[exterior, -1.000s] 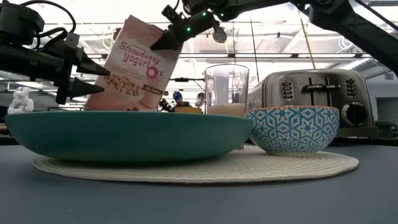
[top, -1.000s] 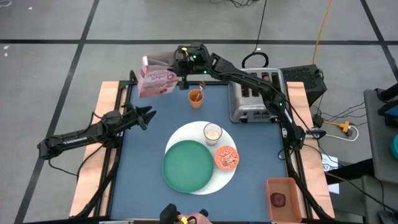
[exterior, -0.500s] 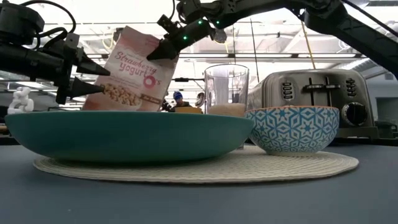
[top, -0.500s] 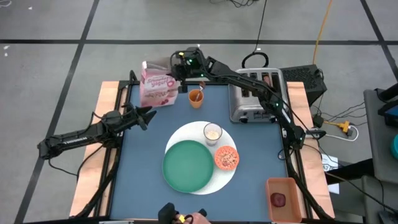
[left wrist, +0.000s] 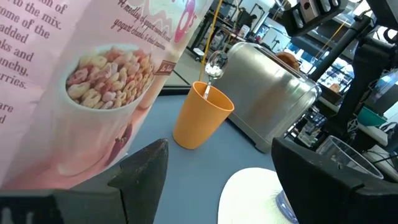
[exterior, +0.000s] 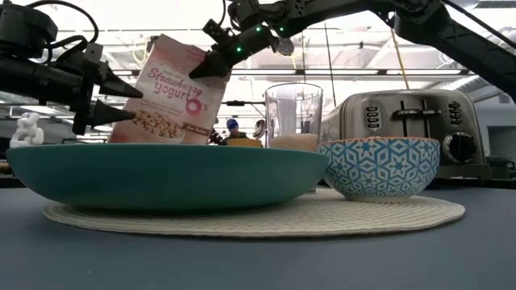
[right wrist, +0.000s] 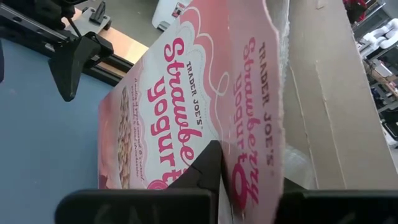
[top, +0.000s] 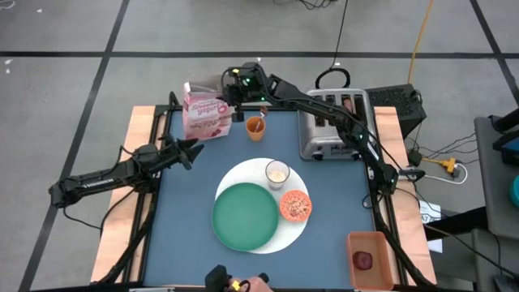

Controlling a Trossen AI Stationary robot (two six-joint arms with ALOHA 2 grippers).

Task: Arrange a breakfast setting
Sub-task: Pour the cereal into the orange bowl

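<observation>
near: green plate [top: 245,216], patterned bowl [top: 295,206] and milky glass [top: 277,173] sit on white disc [top: 300,229] | mid: left gripper [top: 191,151] waits, fingers spread | far: right gripper [top: 233,100] fingers pinching tilted cereal box [top: 204,115] top flap at worktop [top: 195,195] back | advice: settle box upright before letting go

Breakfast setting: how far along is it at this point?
Done: green plate, glass and cereal-filled bowl sit on the mat. In hand: right gripper holds the cereal box at the back. Left: fruit in its tray; plate bare.
</observation>
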